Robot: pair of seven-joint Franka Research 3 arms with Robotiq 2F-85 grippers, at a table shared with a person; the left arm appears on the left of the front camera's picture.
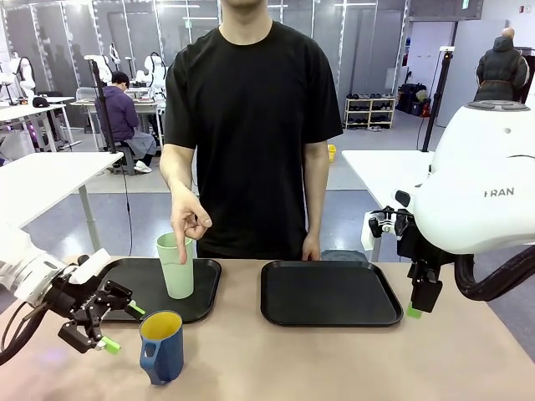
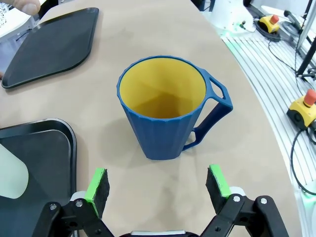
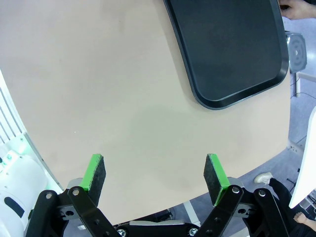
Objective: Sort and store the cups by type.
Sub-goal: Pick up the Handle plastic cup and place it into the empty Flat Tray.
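Two black trays lie side by side on the tan surface (image 1: 334, 359). Behind it is a workshop room with white tables and a grey floor. The right arm (image 1: 485, 184) reads "FRAN". The left tray (image 1: 138, 280) holds the green tumbler (image 1: 176, 267), upright, with a person's hand (image 1: 190, 221) at its rim. The right tray (image 1: 330, 292) shows a bare floor. The blue mug (image 1: 162, 347) stands upright on the surface just in front of the left tray, its yellow interior bare. Left pincer (image 2: 158, 185): fingers apart, mug ahead, not touching. Right pincer (image 3: 155, 173): fingers apart, over bare surface.
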